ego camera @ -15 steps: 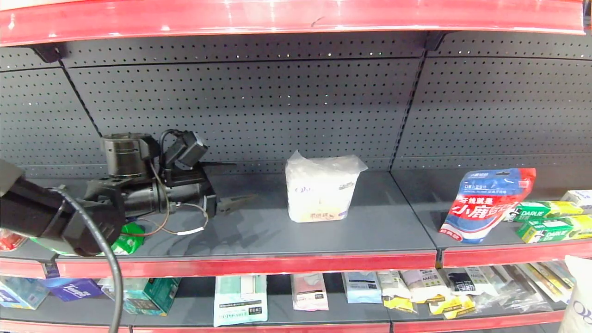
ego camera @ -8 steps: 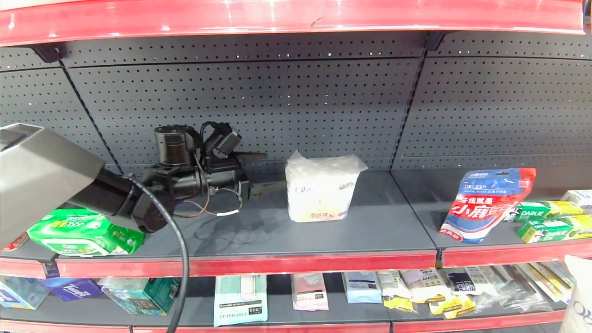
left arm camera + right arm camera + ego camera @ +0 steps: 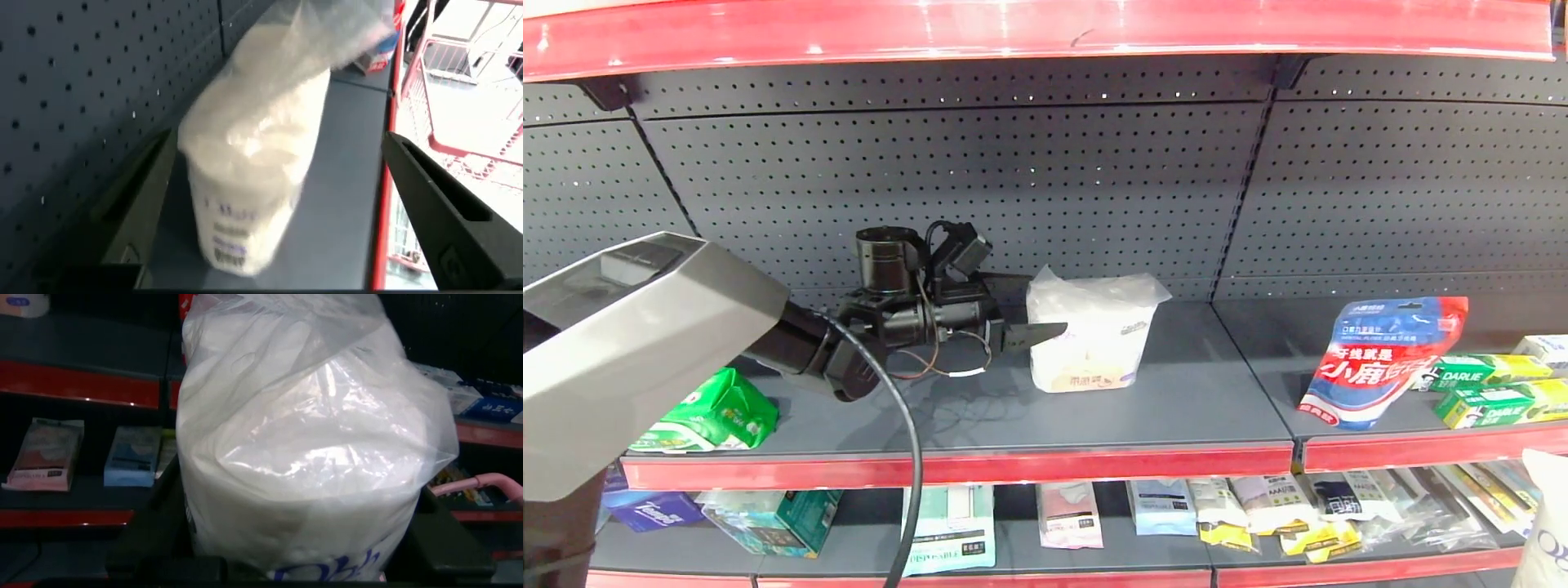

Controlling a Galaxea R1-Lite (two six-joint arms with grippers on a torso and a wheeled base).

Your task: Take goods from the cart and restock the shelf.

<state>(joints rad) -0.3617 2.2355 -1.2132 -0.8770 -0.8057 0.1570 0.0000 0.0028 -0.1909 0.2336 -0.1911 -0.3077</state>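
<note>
Middle shelf (image 3: 1176, 408) of a store rack, during restocking. The left gripper (image 3: 1041, 306) reaches in from the left with its jaws spread wide. One finger lies on the near side and one on the far side of a white tissue pack (image 3: 1090, 343), which stands upright near the middle of the shelf. Whether either finger touches the wrap cannot be told. The right gripper (image 3: 298, 539) is closed on a second tissue pack (image 3: 310, 433), held off the shelf at the near right and not yet placed.

Hazards, as judged. The standing pack is soft and loosely bagged. A further push to the right by the near finger would slide or topple it. A squeeze on the loose upper wrap alone would catch film, not the pack. The held pack could be squeezed out of shape or slip in its slack bag.

Count:
- White tissue packs: two.
- Green wipes pack (image 3: 715, 412): one, at the left end of the shelf.
- Red-and-blue pouch (image 3: 1380, 359): one, leaning at the right.
- Green boxes (image 3: 1486, 371): two, at the far right.
- Red wire cart (image 3: 482, 106): one.
</note>
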